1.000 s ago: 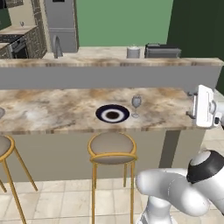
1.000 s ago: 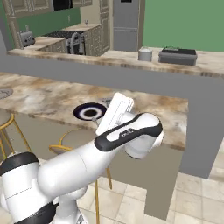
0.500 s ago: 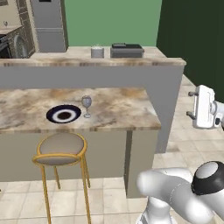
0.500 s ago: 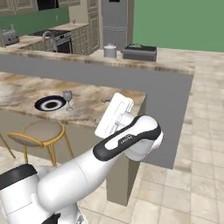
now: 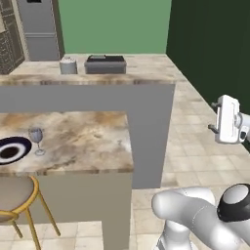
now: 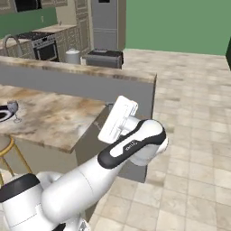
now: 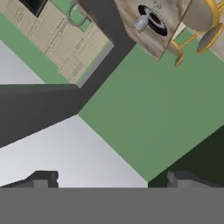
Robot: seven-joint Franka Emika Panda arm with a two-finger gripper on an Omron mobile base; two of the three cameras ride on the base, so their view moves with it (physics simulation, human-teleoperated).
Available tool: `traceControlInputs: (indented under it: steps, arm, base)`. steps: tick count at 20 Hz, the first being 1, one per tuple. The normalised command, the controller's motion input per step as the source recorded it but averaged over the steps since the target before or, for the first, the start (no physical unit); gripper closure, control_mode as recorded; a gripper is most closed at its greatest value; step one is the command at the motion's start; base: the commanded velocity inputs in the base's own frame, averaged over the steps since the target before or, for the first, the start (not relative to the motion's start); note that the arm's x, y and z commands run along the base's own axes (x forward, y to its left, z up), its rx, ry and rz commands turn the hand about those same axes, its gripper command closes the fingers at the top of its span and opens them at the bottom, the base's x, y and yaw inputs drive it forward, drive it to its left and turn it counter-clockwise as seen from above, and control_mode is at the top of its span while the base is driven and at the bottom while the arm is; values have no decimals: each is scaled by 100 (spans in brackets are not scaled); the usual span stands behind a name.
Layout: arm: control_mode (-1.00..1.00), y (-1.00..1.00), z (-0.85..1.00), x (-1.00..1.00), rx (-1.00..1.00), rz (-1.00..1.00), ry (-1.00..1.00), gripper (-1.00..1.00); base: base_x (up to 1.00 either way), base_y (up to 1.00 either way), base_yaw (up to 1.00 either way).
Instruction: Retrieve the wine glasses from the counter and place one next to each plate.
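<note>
Upright, a wine glass (image 5: 36, 139) stands just beside the plate (image 5: 10, 150).

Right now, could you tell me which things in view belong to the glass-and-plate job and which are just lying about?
Part of the job:
- wine glass, standing on the bar beside the plate
- plate, dark-centred, at the left edge of the base views
- gripper, open and holding nothing

Just lying about:
- stool with yellow frame
- pot on the far counter
- dark toaster-like box beside it
</note>
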Motion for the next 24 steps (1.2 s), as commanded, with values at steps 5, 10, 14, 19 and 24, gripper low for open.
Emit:
traceControlInputs:
  steps: [5, 10, 14, 19, 24]
  arm:
    - [100, 0, 0, 0, 0, 0, 0, -100]
    - [100, 0, 0, 0, 0, 0, 0, -100]
    - [100, 0, 0, 0, 0, 0, 0, -100]
    - [100, 0, 0, 0, 0, 0, 0, -100]
    - [100, 0, 0, 0, 0, 0, 0, -100]
  base:
    - [77, -100, 0]
    - [92, -100, 0]
    - [100, -100, 0]
    - [100, -100, 5]
    - [100, -100, 9]
